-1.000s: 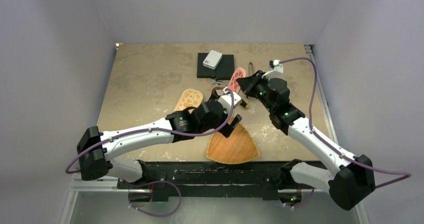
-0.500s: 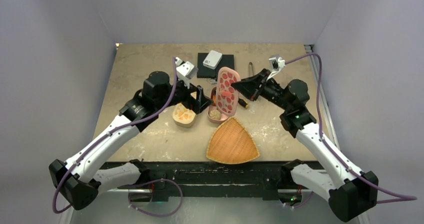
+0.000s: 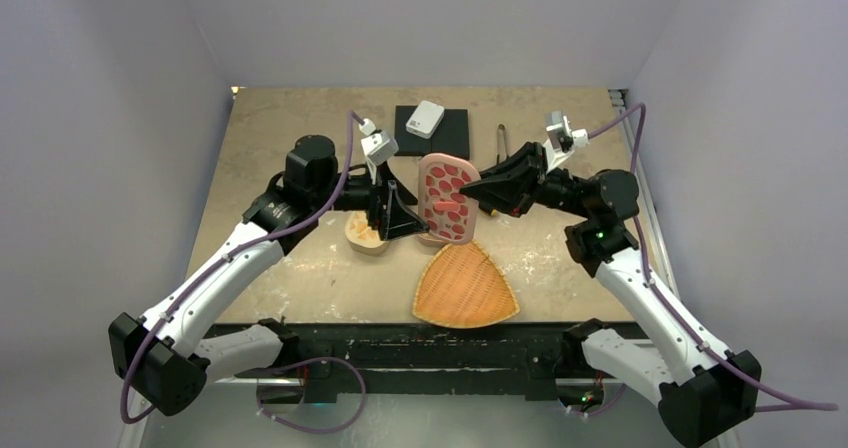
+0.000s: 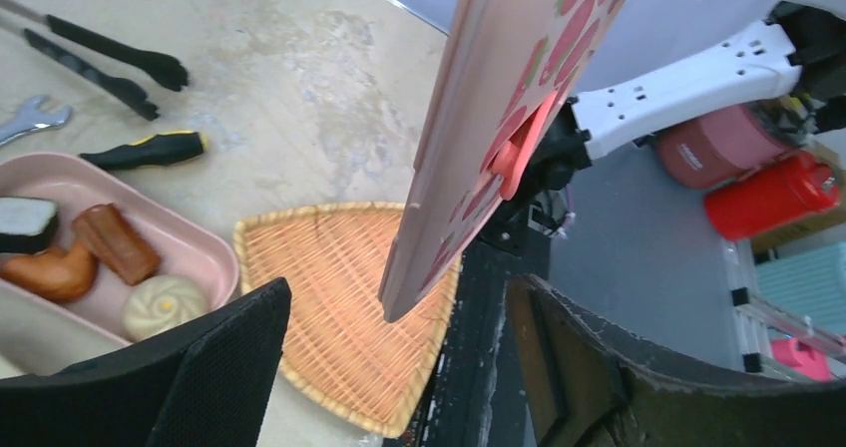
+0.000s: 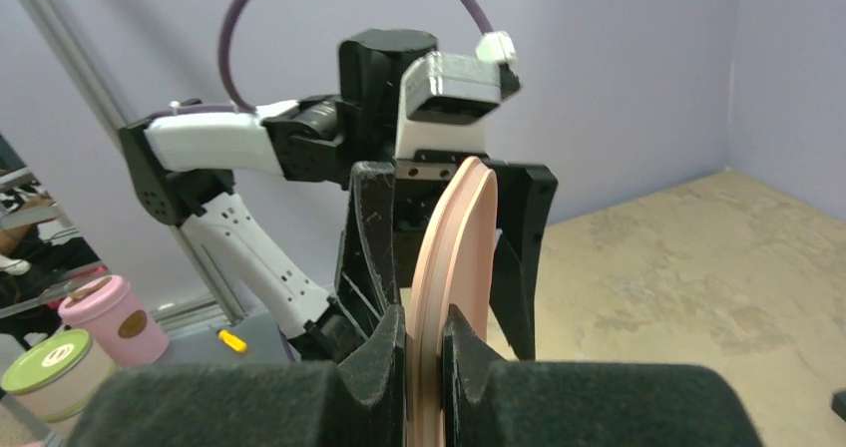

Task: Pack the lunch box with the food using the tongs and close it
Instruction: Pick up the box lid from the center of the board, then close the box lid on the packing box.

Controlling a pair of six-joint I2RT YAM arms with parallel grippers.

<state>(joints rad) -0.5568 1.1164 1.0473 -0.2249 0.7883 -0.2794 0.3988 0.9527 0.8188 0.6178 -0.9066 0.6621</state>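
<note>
**A:** Pink lid point(image 3: 445, 200) first. Where?

**B:** Over the middle of the worktop point(image 3: 290, 148), up on edge. Pinched at its rim by the right gripper point(image 5: 424, 347), fingers pressed onto both faces.

**A:** And the left gripper point(image 3: 400, 213)?

**B:** Spread wide, straddling the lid's opposite edge, 1 finger on each side. Touching or not, cannot tell.

**A:** Long axis?

**B:** Near upright, leaning a little. Low end pointing down toward the woven tray point(image 3: 465, 288).

**A:** Lunch box point(image 4: 214, 257)?

**B:** Flat below, just beside the tray on the left arm's side, food point(image 4: 115, 242) inside. Probably calls for tipping the lid flat and swinging it that way.

**A:** Tongs point(image 4: 100, 58)?

**B:** Lying apart from both grippers, past the screwdriver point(image 4: 150, 150), toward the far edge.
</note>
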